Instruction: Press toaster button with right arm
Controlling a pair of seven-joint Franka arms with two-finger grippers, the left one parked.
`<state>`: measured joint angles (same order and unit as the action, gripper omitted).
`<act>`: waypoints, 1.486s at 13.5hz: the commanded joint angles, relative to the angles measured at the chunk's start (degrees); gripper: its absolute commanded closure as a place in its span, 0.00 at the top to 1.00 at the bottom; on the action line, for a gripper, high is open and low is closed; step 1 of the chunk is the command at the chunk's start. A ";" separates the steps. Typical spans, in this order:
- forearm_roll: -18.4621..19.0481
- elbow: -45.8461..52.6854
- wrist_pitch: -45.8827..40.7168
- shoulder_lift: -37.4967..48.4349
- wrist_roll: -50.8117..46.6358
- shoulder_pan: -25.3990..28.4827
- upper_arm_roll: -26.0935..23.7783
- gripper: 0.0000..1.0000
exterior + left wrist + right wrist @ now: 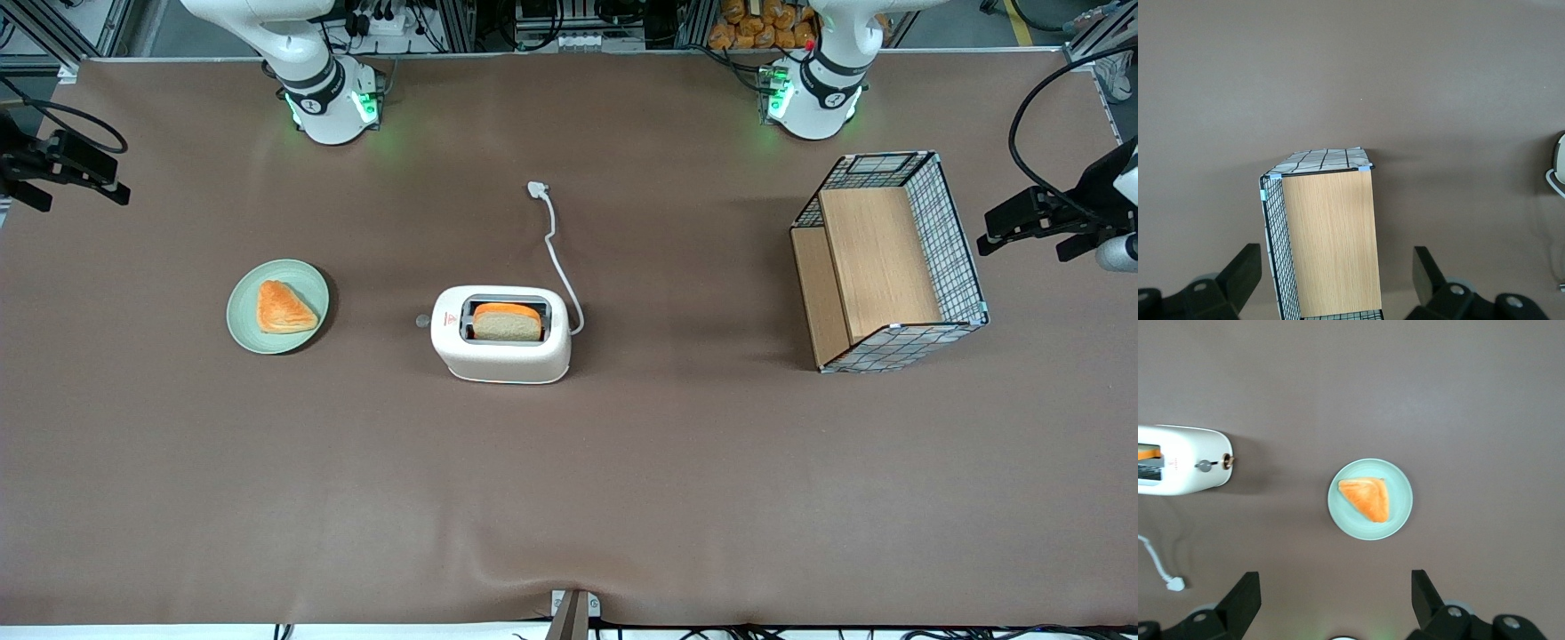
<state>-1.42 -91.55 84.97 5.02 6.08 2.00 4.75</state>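
Note:
The white toaster (502, 353) stands mid-table with a slice of bread (507, 323) in its slot and a red triangle sticker on top. Its small grey button (422, 321) projects from the narrow end face that points toward the working arm's end of the table. In the right wrist view the toaster (1185, 447) and its button (1203, 465) show from high above. My right gripper (1335, 600) is open and empty, high over the table between the arm's base and the plate, well away from the toaster. Of the right arm, the front view shows the base (329, 98).
A pale green plate (244, 333) with a triangular pastry (284, 308) lies beside the toaster's button end, also in the right wrist view (1399, 513). The white cord (556, 240) runs away from the front camera to its plug (537, 188). A wire basket with wooden boards (889, 262) stands toward the parked arm's end.

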 commanded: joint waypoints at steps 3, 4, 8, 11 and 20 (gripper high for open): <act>2.47 0.58 1.78 -0.89 -0.01 -1.03 -1.23 1.00; 2.30 1.37 1.52 -1.33 -0.01 -1.29 -1.23 1.00; 2.38 1.64 1.78 -1.51 -0.27 -1.30 -1.23 1.00; 2.30 3.39 1.69 -2.65 0.07 -1.73 -1.32 1.00; 2.47 5.50 1.69 -4.93 0.52 -1.91 -1.32 1.00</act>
<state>-0.09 -87.72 87.26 0.79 6.11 1.32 4.42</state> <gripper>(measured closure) 0.000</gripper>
